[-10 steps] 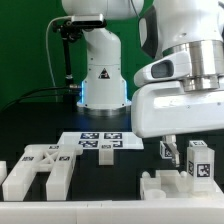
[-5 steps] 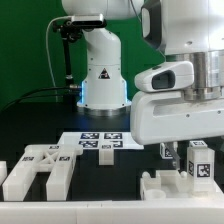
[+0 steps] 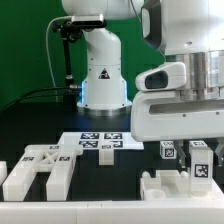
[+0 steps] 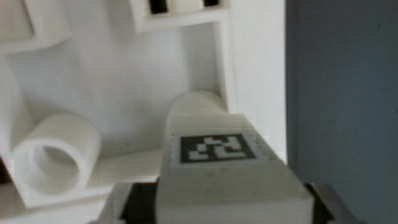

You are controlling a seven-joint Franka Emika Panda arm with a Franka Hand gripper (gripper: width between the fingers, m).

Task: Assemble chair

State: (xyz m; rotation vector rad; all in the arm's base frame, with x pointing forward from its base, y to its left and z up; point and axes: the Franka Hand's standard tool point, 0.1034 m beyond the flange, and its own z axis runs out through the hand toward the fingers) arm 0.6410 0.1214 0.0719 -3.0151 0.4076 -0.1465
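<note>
1. We record the gripper [image 4: 222, 203]: fingers clamped on both sides of a tagged white post [image 4: 217, 150].
2. We record the post at the exterior view's right, with the slotted block [image 3: 40, 168] well apart at its left.

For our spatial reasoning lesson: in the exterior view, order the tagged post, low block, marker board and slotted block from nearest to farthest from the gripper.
1. tagged post, between the fingers
2. low block, right beside the post
3. marker board, mid-table
4. slotted block, exterior view's far left
</note>
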